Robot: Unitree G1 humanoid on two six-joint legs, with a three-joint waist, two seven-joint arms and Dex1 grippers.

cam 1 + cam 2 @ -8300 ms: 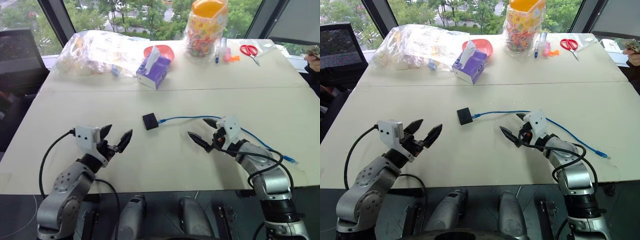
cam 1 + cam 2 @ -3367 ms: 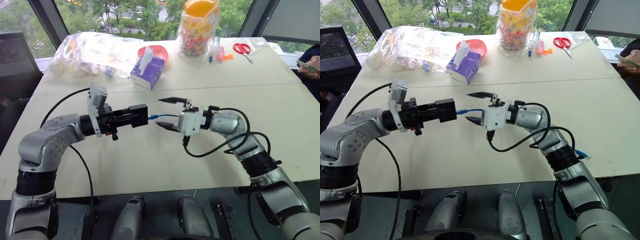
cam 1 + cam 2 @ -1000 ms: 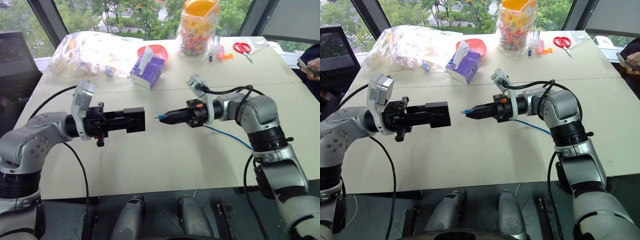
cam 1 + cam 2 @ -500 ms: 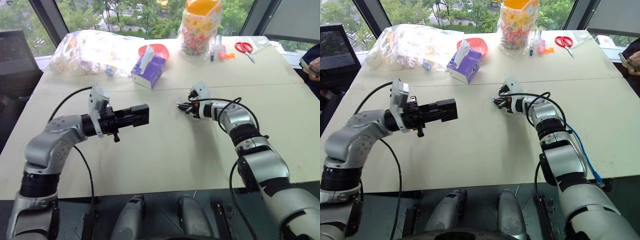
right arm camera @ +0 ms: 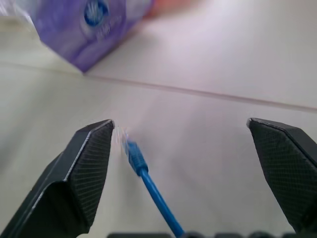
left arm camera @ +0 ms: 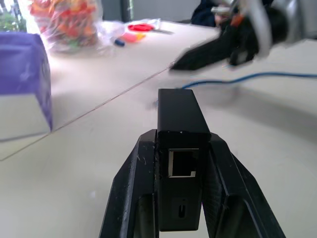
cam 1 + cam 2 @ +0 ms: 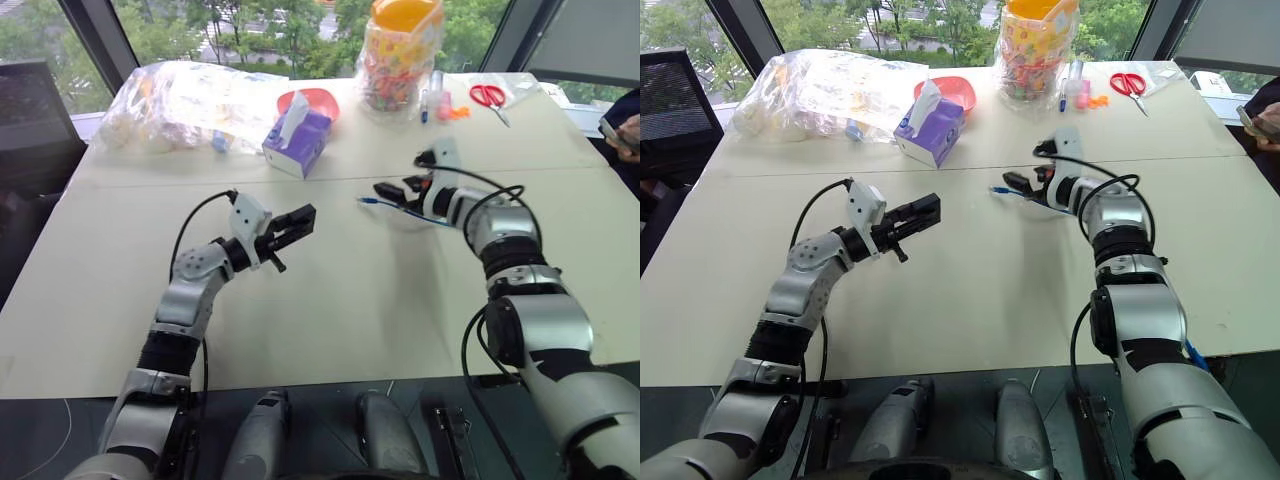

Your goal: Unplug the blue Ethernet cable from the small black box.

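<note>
**Cable free of the box, box held in the left gripper**

The pale table (image 7: 330, 300) carries everything here. At its far side sit a crumpled clear plastic bag (image 7: 180, 95), a jar of coloured sweets (image 7: 400, 55), a purple tissue box (image 7: 297, 140) and red-handled scissors (image 7: 490, 96).

The left gripper (image 7: 290, 225) is clamped on the small black box (image 6: 179, 148), lifted above the table left of centre. The box is a matte-black oblong block squeezed between the two black fingers (image 6: 131, 198). Its near face shows an empty square socket with a small slot beneath it; nothing is plugged in.

The right gripper (image 7: 405, 190) hangs over the middle of the table, right of the box and well apart from it, with its fingers spread wide and nothing between them. The blue Ethernet cable (image 7: 400, 210) lies on the table just under that gripper: a thin bright-blue cord, its small clear plug (image 5: 130, 148) pointing toward the box. In the right wrist view the plug sits nearer one fingertip, touching neither.
</note>
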